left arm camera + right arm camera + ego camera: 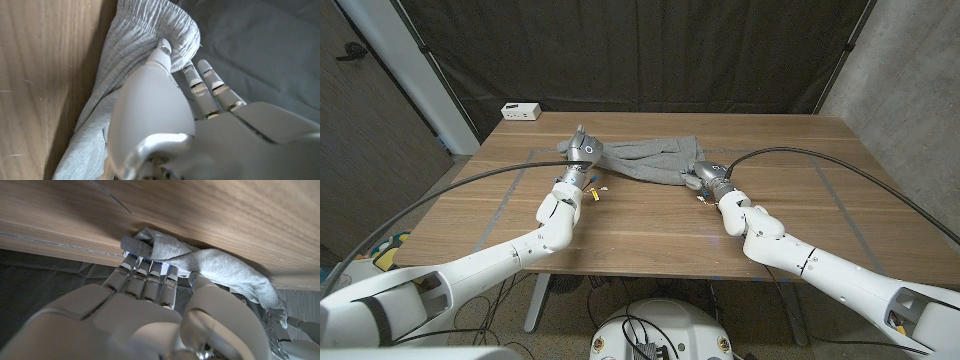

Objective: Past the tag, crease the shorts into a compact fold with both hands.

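Note:
The grey shorts (650, 160) lie bunched in a band across the far middle of the table. My left hand (581, 151) holds their left end; in the left wrist view the thumb (159, 60) presses on the gathered waistband (150, 30), with the other fingers (215, 85) behind the cloth. At their right end, my right hand (706, 173) grips them. The right wrist view has its fingers (147, 275) curled onto a folded corner of the shorts (165, 247), which stretch away toward the left hand (282, 337).
A small white box (521, 111) stands at the table's far left corner. Pale tape lines (506, 205) mark the wooden table (650, 230). Something small and yellowish (595, 192) lies by my left wrist. A dark curtain hangs behind the table.

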Controlling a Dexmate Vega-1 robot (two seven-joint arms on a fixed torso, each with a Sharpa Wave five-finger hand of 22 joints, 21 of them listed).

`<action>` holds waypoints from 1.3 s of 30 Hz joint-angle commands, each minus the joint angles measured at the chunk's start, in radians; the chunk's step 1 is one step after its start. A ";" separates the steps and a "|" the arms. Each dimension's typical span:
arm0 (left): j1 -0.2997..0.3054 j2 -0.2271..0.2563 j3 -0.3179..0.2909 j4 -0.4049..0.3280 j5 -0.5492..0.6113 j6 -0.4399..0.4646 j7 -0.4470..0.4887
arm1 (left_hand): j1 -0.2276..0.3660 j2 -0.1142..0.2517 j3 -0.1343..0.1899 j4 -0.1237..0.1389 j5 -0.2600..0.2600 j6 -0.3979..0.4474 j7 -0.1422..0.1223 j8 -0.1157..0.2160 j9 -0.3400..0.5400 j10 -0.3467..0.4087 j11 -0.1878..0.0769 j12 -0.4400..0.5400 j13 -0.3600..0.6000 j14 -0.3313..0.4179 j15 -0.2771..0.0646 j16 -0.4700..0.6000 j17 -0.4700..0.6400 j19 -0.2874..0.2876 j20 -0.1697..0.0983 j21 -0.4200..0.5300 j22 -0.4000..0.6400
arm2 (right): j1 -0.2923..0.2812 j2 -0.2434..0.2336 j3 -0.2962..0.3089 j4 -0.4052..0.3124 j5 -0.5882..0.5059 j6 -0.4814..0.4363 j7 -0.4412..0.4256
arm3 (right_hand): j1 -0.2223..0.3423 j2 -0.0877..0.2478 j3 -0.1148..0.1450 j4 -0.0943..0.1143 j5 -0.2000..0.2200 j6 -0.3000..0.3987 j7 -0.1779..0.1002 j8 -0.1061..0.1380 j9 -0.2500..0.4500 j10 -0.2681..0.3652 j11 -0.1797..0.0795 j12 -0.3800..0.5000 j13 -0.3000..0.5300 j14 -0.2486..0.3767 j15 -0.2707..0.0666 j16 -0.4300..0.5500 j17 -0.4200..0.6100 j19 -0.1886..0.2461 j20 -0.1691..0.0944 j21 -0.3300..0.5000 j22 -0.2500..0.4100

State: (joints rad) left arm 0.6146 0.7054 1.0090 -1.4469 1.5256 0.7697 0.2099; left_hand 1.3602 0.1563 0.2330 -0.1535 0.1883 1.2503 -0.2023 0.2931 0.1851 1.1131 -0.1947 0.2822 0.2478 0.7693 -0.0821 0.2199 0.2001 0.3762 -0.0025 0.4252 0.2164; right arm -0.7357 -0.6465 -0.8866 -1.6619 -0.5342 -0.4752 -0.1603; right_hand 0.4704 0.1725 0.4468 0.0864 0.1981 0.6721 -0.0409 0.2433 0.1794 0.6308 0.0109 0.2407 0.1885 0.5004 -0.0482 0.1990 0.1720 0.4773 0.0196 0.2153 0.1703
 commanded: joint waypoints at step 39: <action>-0.189 0.097 -0.027 -0.060 0.317 -0.402 0.147 | 0.008 -0.008 -0.025 0.020 0.032 0.004 -0.003 0.032 0.040 0.000 -0.020 -0.021 0.011 -0.029 -0.154 -0.009 0.007 -0.031 -0.025 0.020 0.007 | -0.004 0.007 0.005 0.053 0.020 0.085 0.004 | 0.018 0.003 0.038 -0.006 -0.004 0.028 0.000 -0.017 0.003 0.026 -0.008 -0.014 0.002 0.007 -0.056 -0.009 0.004 0.005 -0.010 -0.009 0.005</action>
State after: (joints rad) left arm 0.4852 0.8176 0.9614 -1.5173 1.8106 0.4305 0.2981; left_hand 1.3584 0.1444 0.2086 -0.1391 0.2118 1.2581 -0.2071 0.3183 0.2212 1.1073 -0.2077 0.2661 0.2546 0.7452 -0.0768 0.2130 0.2044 0.3460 -0.0252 0.4404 0.2210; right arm -0.7391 -0.6411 -0.8816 -1.6209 -0.5223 -0.4042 -0.1533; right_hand 0.4862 0.1805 0.4779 0.0787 0.1981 0.6932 -0.0412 0.2276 0.1791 0.6518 -0.0003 0.2264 0.1879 0.5001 -0.0483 0.1912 0.1741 0.4820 0.0142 0.2011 0.1699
